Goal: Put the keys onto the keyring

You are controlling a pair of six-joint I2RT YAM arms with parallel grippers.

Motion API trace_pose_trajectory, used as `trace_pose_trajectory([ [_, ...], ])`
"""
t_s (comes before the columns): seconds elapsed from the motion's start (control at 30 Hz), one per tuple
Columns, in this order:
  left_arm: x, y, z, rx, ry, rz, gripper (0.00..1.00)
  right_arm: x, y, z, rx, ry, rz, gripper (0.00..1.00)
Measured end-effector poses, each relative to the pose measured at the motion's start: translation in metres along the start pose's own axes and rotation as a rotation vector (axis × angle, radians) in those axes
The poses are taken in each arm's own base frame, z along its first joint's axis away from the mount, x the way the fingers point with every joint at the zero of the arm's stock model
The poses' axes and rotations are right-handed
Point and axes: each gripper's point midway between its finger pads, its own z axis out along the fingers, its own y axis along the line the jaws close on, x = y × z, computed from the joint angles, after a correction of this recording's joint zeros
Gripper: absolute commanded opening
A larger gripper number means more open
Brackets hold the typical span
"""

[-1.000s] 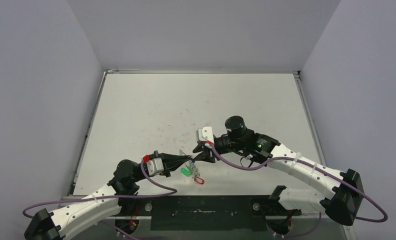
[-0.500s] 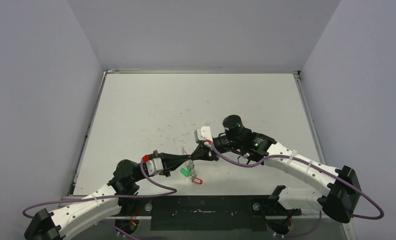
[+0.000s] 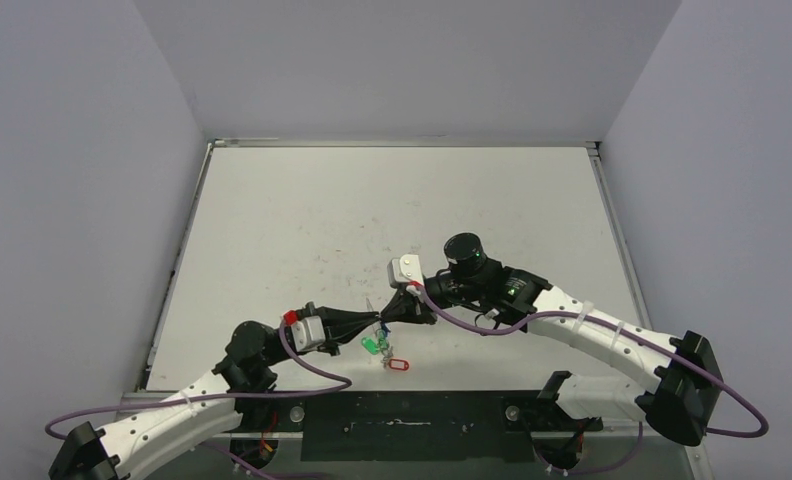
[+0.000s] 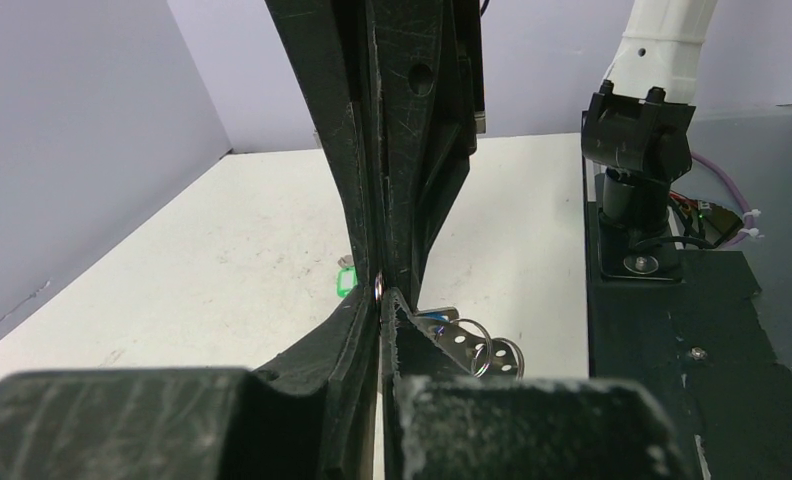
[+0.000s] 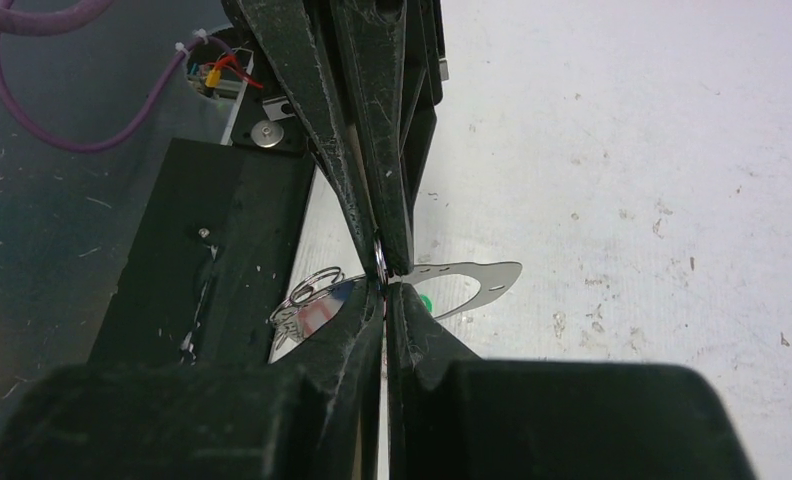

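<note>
Here the left gripper (image 4: 381,302) and right gripper (image 5: 384,292) meet tip to tip, fingers clamped on the keyring (image 5: 472,282); keys (image 3: 382,348) bunch beside it.

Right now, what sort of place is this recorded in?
Probably a robotics lab test cell: a white table boxed in by plain grey walls, robot arms bolted at its near edge, and a keyring with tagged keys.

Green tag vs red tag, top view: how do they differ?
Look: the green tag reads as solid green; the red tag looks like a red outline, paler inside. Place: the green tag sits right by the left gripper; the red tag lies lower in view, further right. Both are small and oblong.
</note>
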Motion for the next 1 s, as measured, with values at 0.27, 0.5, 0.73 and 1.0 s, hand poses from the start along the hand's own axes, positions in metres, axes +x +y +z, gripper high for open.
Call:
trace_pose_trajectory([
  [0.27, -0.005, -0.001, -0.007, -0.004, 0.015, 0.019, 0.24, 0.008, -0.007, -0.007, 0.060, 0.096, 0.056, 0.00],
  [0.5, -0.010, 0.004, -0.008, -0.016, 0.086, 0.040, 0.32, 0.023, -0.012, -0.007, 0.104, 0.222, 0.103, 0.00],
  [0.73, 0.003, 0.011, -0.009, -0.025, 0.256, 0.029, 0.37, 0.021, -0.013, 0.001, 0.129, 0.341, 0.091, 0.00],
  [1.0, 0.035, 0.012, -0.013, -0.017, 0.421, -0.011, 0.35, 0.029, -0.016, 0.008, 0.148, 0.435, 0.107, 0.00],
])
